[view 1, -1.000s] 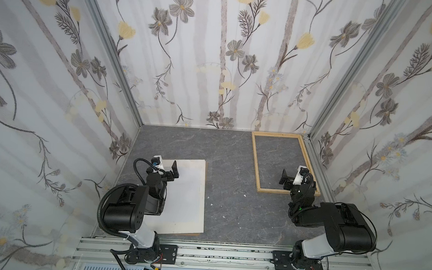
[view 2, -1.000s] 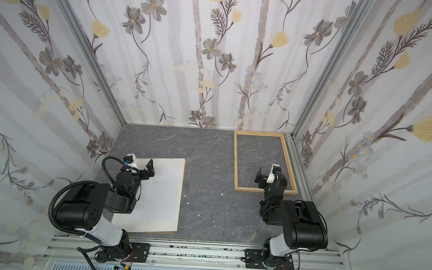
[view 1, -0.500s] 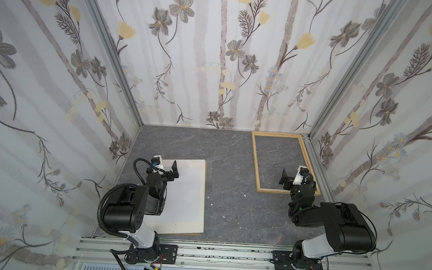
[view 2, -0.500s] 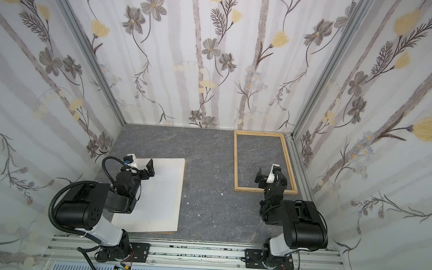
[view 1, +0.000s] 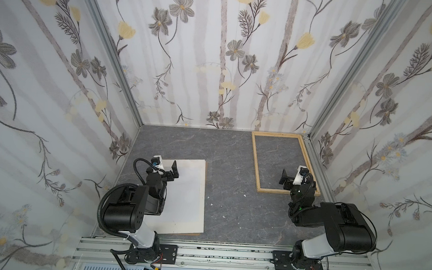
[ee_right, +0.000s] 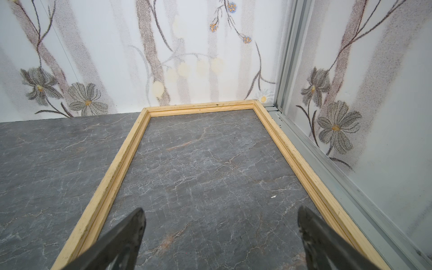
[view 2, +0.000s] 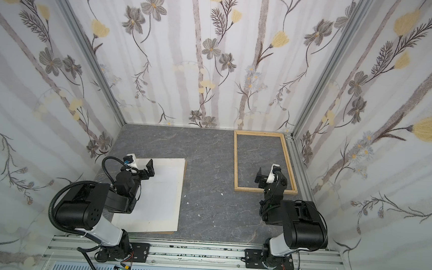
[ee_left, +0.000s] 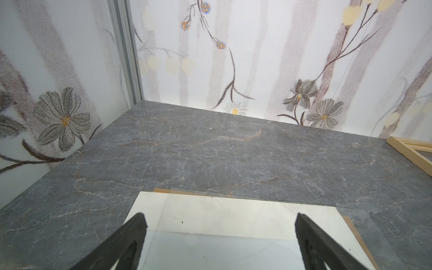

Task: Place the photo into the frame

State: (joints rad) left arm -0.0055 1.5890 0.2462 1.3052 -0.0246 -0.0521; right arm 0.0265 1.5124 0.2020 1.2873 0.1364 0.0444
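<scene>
A white stack lies at the near left of the table. The whiter sheet in its middle looks like the photo (view 1: 182, 203) (view 2: 159, 196) (ee_left: 222, 252), plain side up, with a cream border round it. My left gripper (view 1: 165, 166) (view 2: 141, 165) (ee_left: 221, 219) hovers open over the stack's far end and holds nothing. The frame (view 1: 255, 163) (view 2: 236, 162) (ee_right: 121, 168) of light wood lies flat at the far right with only table inside it. Its corner shows in the left wrist view (ee_left: 411, 152). My right gripper (view 1: 292, 175) (view 2: 267, 173) (ee_right: 221, 214) hangs open and empty over the frame's near end.
A brown backing panel (view 1: 205, 181) (ee_left: 161, 190) peeks out under the stack, and a clear pane's edge (ee_left: 257, 198) shows on top. Small white crumbs (view 1: 244, 194) dot the grey table (view 1: 196, 144). Flowered walls close three sides; the frame lies against the right wall's rail (ee_right: 327, 168).
</scene>
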